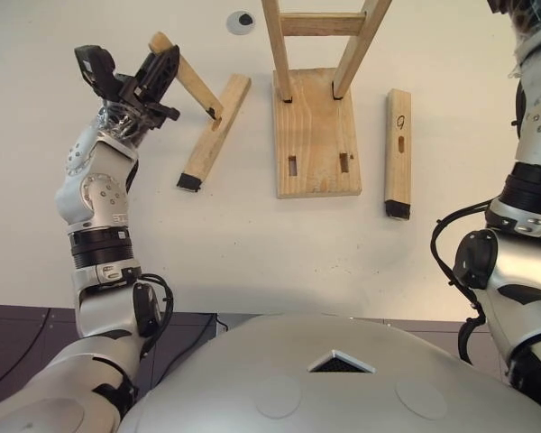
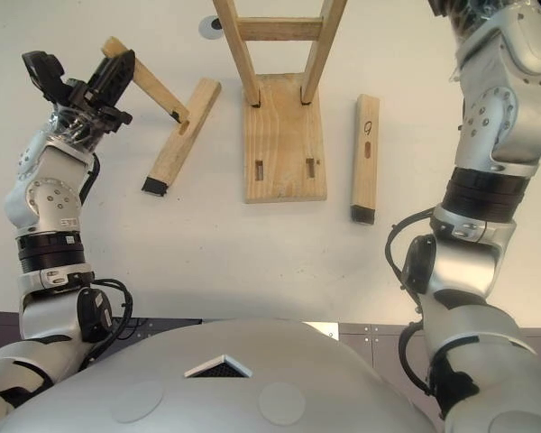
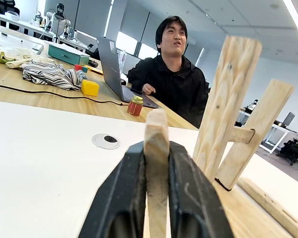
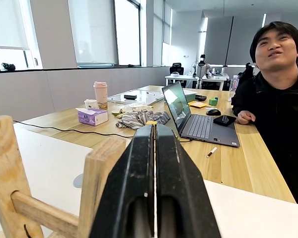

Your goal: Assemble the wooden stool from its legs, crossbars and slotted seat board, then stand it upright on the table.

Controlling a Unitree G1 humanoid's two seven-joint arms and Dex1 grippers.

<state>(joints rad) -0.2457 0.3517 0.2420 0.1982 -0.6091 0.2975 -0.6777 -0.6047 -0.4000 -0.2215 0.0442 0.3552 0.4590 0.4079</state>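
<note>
Wooden seat board (image 1: 314, 135) lies toward the table's far edge, one leg pair (image 1: 320, 36) already slotted in. Left gripper (image 1: 165, 65) clamps a crossbar (image 1: 194, 88) pegged into a loose leg (image 1: 215, 133). Right gripper (image 4: 154, 134) is closed, empty. Spare leg (image 1: 398, 153) lies unfitted.

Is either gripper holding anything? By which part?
Left gripper is shut on the crossbar near its raised free end; its other end meets the leg lying on the table. Right gripper is shut, empty.
</note>
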